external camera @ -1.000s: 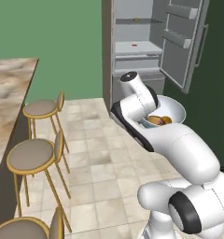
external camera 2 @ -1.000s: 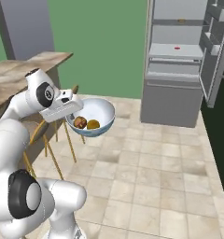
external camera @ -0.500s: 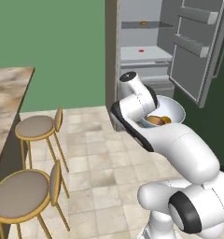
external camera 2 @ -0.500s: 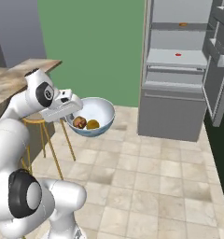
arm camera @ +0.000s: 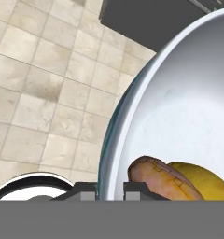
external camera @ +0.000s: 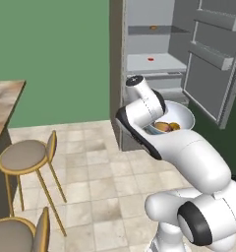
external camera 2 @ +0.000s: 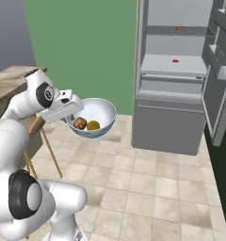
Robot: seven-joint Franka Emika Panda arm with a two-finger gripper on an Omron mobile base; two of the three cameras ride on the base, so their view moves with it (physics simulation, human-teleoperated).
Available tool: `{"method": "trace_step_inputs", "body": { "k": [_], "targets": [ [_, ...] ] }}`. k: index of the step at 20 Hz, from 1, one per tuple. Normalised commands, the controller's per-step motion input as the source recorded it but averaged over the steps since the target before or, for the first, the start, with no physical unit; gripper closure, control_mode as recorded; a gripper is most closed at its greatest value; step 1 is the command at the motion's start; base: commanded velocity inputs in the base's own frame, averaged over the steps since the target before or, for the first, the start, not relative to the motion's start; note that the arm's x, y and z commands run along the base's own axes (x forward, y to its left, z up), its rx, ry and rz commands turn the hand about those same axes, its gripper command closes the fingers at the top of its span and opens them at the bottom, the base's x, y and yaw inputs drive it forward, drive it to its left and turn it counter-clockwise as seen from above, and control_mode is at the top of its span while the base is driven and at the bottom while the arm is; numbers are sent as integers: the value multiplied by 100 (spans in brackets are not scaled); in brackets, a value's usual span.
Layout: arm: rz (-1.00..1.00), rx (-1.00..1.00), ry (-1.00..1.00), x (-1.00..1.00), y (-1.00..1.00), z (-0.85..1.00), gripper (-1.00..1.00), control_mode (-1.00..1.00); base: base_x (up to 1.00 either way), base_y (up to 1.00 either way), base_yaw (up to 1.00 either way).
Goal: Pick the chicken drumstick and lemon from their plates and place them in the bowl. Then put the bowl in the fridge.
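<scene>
Carried clear of the floor, in front of the open fridge (external camera 2: 176, 70): the bowl (external camera 2: 98, 113), held at its near-left rim by the end effector (arm camera: 110, 186), fingers pinched narrow on the thin wall, one inside and one outside. Judged rigid, glossy and likely slippery and breakable; held from one edge only, so prone to tip or rotate in the grip. Best kept level and moved slowly; a rim hold at the present point judged adequate if no jolt occurs. Inside the bowl, resting touching each other at the bottom: the chicken drumstick (arm camera: 156, 175), golden-brown, and the lemon (arm camera: 202, 179), yellow, round and liable to roll if the bowl tilts. Inside the fridge: pale shelves, a small orange item (external camera 2: 180, 28) on the upper shelf, a small red spot (external camera 2: 175, 60) on the middle shelf, a closed drawer below, door bins at far right.
</scene>
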Motion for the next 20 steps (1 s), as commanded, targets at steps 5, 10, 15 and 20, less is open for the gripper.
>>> {"method": "trace_step_inputs", "body": {
  "k": [5, 10, 15, 20],
  "targets": [
    [0, 0, 0, 0, 0, 0, 100, 100, 59, -57, 0],
    [0, 0, 0, 0, 0, 0, 100, 100, 60, -55, 0],
    [0, 0, 0, 0, 0, 0, 100, 100, 72, -45, 3],
    [0, 0, 0, 0, 0, 0, 100, 100, 70, -44, 4]
  ]
}}
